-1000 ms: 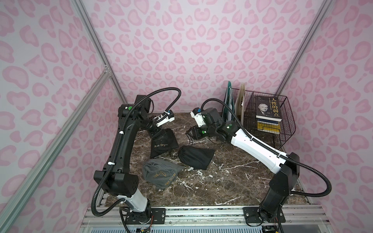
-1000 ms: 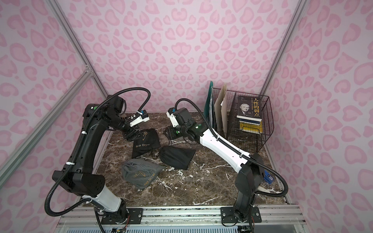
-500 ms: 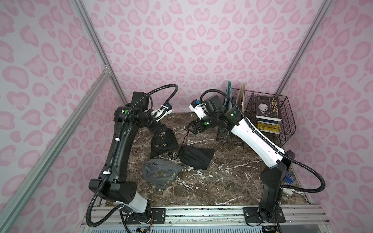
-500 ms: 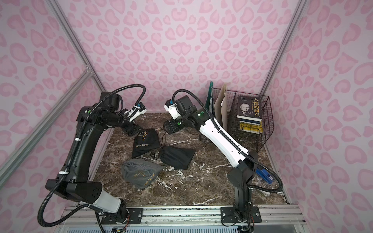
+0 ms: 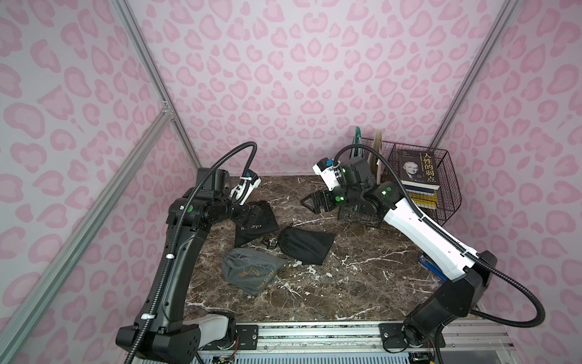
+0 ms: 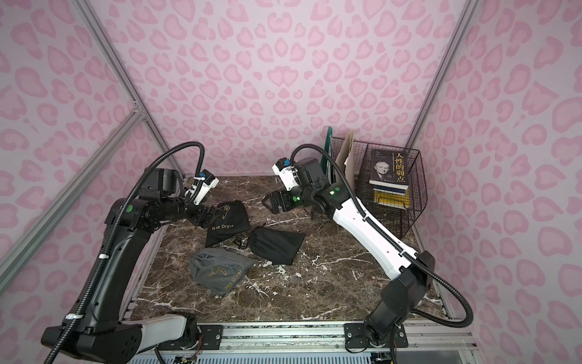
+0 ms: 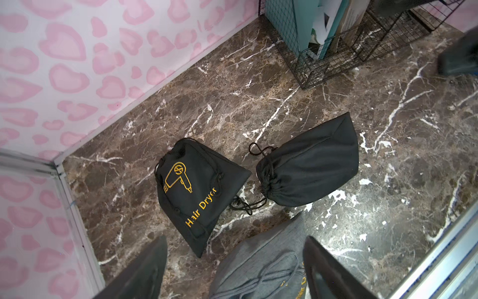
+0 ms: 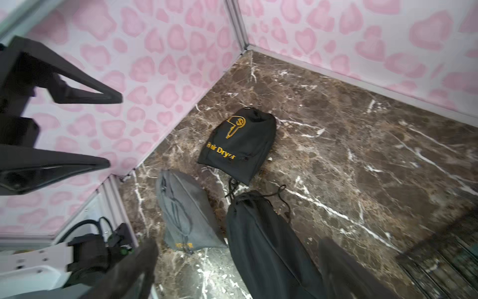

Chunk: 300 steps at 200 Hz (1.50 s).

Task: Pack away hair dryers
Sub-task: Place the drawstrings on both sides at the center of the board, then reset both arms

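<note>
Left gripper (image 7: 234,240): jaws spread wide, holding nothing, raised above the marble tabletop (image 5: 362,283).
Right gripper (image 5: 310,205): jaws spread wide, holding nothing, raised clear of the tabletop.
Hair dryers: none exposed in any view; whether they sit inside the pouches cannot be told.
Printed black pouch (image 7: 196,191): lies directly below the left gripper, mouth gathered by its cord, gold "Hair Dryer" print facing up.
Plain black pouch (image 7: 310,165): lies below and between the two grippers, bulging, mouth cinched shut.
Grey pouch (image 5: 248,274): lies on the rail side of the left gripper, just beside both black pouches; its mouth state cannot be told.
Wire rack (image 7: 310,70): stands just behind the right gripper's wrist and holds upright folders, among them a teal folder (image 7: 305,26).
Wire basket (image 5: 447,201): stands beyond the rack, away from the right gripper, and holds stacked books (image 5: 419,168).
Edges: the left gripper is near the left wall (image 5: 63,126).
Open room: bare marble lies below the right gripper and between the pouches and the front rail (image 5: 315,329).
</note>
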Each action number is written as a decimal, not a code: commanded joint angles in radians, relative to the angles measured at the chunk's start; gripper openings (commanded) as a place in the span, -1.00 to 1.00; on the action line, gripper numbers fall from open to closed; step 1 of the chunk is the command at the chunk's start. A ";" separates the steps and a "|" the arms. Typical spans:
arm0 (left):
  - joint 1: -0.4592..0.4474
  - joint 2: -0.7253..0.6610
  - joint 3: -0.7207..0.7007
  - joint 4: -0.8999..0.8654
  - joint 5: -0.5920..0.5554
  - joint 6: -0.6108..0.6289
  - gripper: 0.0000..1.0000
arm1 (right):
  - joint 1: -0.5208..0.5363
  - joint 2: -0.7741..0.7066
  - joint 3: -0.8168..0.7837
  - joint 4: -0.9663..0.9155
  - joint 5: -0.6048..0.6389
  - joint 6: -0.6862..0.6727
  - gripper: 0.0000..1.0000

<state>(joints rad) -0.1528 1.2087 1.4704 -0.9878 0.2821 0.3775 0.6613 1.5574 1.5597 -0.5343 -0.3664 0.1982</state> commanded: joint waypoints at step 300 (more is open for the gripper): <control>0.182 0.340 -1.105 1.909 -0.202 -0.385 0.99 | -0.672 -0.117 -1.434 1.894 0.482 -0.128 0.98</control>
<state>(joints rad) 0.0284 1.5448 0.3870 0.7872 0.0738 -0.0055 -0.0391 1.3632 0.1013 1.2396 0.1078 0.1360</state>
